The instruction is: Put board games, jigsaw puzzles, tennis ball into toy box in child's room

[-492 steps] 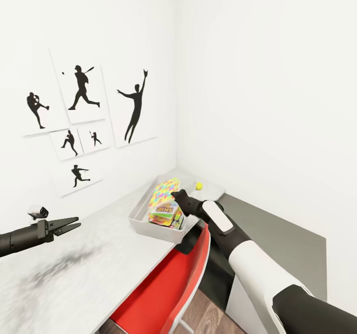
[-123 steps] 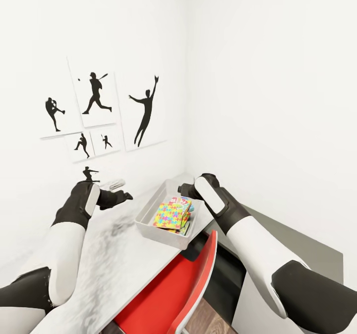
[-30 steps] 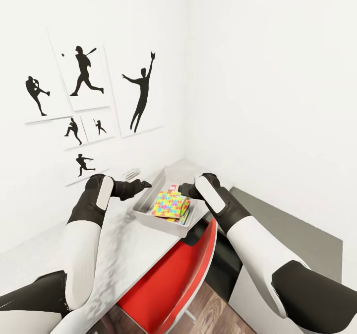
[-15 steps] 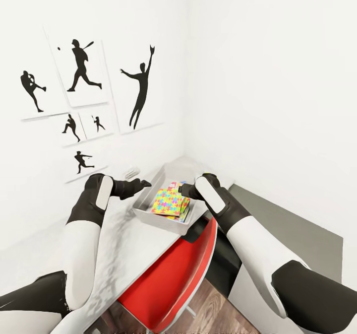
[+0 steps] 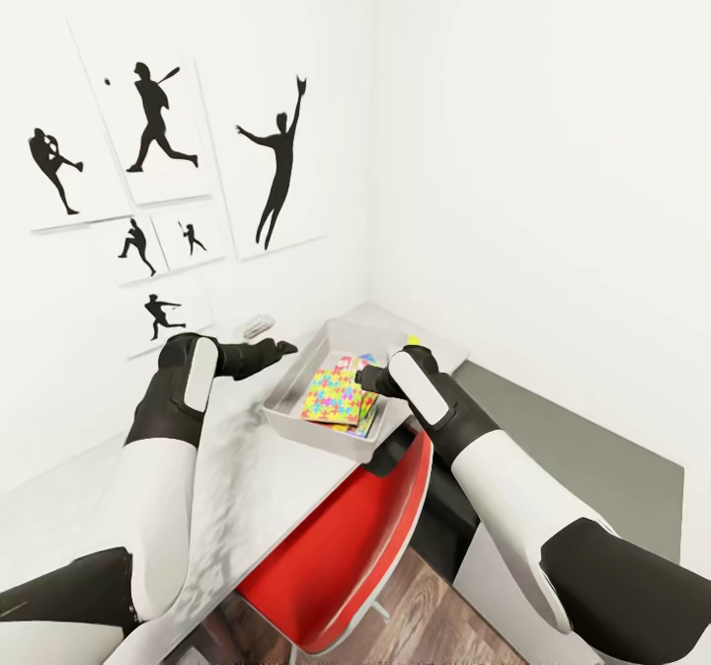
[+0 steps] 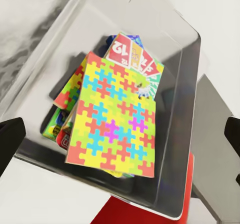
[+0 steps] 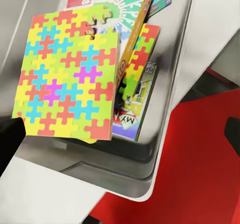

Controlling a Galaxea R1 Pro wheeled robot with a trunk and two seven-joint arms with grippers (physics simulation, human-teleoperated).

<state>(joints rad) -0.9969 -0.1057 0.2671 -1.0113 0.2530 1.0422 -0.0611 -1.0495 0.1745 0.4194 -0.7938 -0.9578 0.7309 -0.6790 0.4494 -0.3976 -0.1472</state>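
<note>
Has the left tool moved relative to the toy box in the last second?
Not clearly. The left tool has stayed in about the same place next to the toy box rim.

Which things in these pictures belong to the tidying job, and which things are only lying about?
Belong to the job:
- toy box
- jigsaw puzzle on top
- board games under it
- tennis ball behind the box
- table

Only lying about:
- red chair
- baseball pictures on the wall
- small grey object near the wall
</note>
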